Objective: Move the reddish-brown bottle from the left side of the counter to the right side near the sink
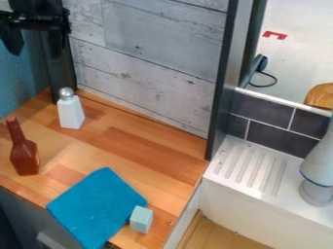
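The black gripper (34,44) hangs in the upper left corner, above the wooden counter, its fingers apart with nothing between them. Nearest below it on the counter stands a white shaker (71,113) with a silver top. A brown bottle (24,154) is upright by the counter's left side. Toward the front lies a blue cloth (97,206), spread flat and partly over the front edge. At the cloth's right corner sits a small pale blue block (141,220).
A grey plank wall (149,58) rises behind the counter (139,146), with a dark post at its left. A dark upright divides it from the white sink unit (260,170) at right, where a grey-white faucet-like object (319,170) stands.
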You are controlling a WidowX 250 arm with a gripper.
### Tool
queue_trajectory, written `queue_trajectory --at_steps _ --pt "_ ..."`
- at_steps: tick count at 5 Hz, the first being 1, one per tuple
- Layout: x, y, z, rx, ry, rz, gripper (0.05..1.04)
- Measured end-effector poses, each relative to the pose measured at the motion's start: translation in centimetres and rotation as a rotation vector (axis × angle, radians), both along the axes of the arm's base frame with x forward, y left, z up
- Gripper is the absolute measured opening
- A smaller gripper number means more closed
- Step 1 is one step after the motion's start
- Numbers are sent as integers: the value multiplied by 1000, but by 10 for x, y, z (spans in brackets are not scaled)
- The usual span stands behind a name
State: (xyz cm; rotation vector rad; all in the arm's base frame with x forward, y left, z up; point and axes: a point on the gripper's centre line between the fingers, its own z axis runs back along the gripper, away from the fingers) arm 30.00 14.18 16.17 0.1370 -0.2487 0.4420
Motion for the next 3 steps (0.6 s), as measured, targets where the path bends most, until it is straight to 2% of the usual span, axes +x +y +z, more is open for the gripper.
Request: queue_trajectory --at_steps 1,2,3 --pt "-1 -2 -12 -20 32 0 1001" --pt "-17 6 -27 -71 55 -13 1001" --pt "-30 17 -26 -62 44 -15 1001"
